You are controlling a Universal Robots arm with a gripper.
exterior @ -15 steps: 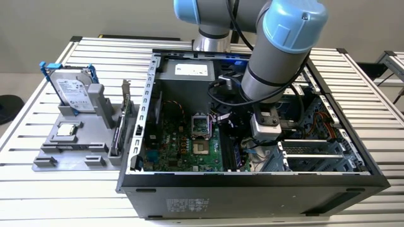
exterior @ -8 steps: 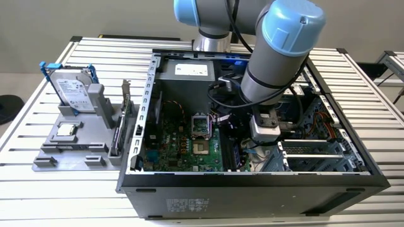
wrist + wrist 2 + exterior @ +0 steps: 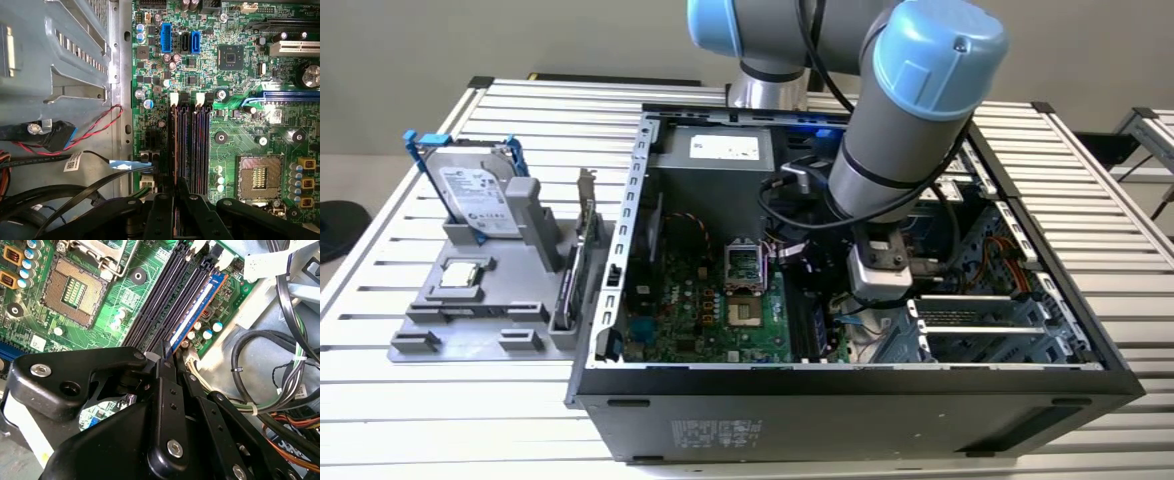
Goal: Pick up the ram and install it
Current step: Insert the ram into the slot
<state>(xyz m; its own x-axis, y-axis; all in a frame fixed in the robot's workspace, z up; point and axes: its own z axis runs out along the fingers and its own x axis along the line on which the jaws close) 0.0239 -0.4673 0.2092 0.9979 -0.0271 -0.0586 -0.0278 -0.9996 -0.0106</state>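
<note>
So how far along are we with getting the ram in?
Done: the ram already stands in the memory slot nearest the motherboard's edge, inside the computer case. In hand: the gripper is down in the case, around the ram's middle. Left: I cannot tell whether the ram is pressed fully home and latched, so seating counts as unconfirmed.

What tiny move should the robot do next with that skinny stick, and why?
Probably push straight down a little. In the second wrist view the fingers pinch the middle of the ram, which already lines up along the outermost memory slot on the motherboard. I can't tell whether it is fully clicked in.
</note>
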